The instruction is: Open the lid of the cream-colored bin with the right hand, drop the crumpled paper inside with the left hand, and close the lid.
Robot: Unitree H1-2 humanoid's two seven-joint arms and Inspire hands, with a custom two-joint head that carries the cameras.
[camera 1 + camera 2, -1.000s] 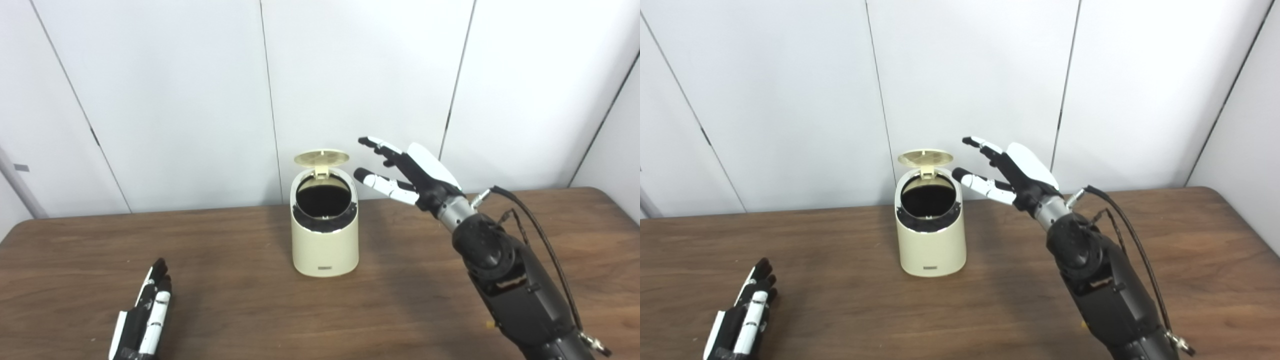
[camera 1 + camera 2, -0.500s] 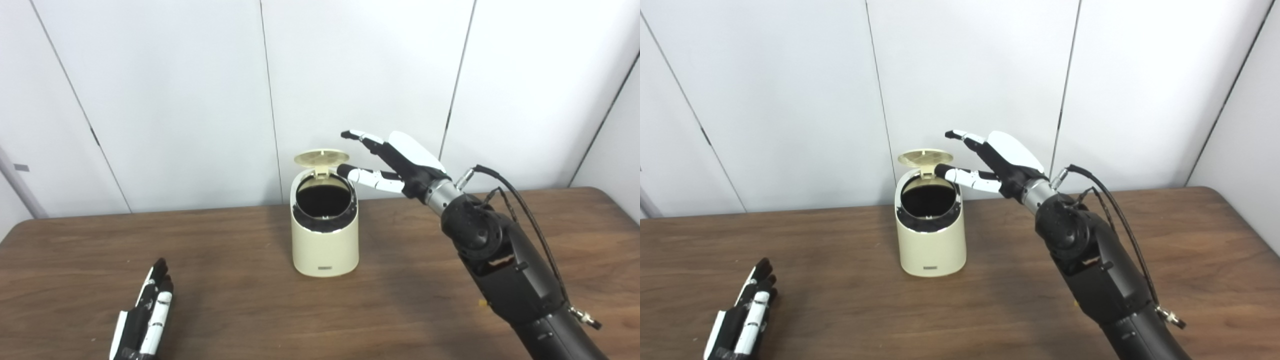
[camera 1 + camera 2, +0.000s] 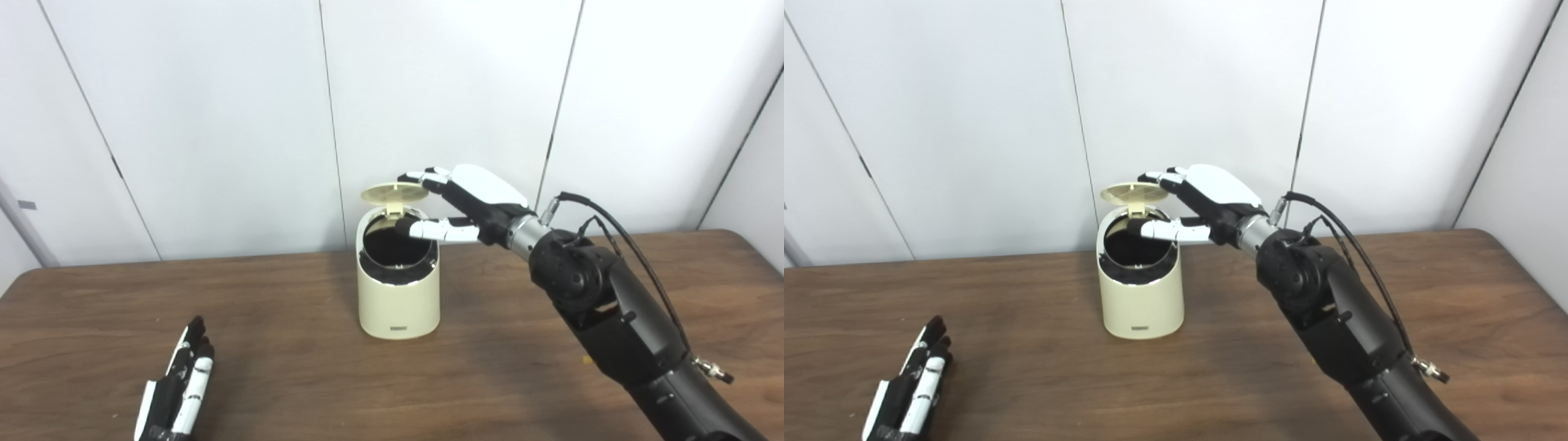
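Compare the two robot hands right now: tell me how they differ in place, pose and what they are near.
The right robot hand is raised at the cream-colored bin, fingers by the open lid; the left robot hand lies low on the table, far from the bin. The right reaches sideways, thumb over the bin's opening; the left points away, fingers together. Both hold nothing.

Behind your scene stands a wall of plain white panels (image 3: 441,92), split by thin dark seams that lean slightly outward toward the picture's edges. At the far right a further panel (image 3: 1528,184) meets the back wall at a corner. At the far left edge you can see a pale grey bar (image 3: 21,223) slanting up the wall. In front of you the brown wood-grain worktop (image 3: 294,367) fills the lower half, its far corners rounded. Light is even and soft, casting only faint shadows on the wood.
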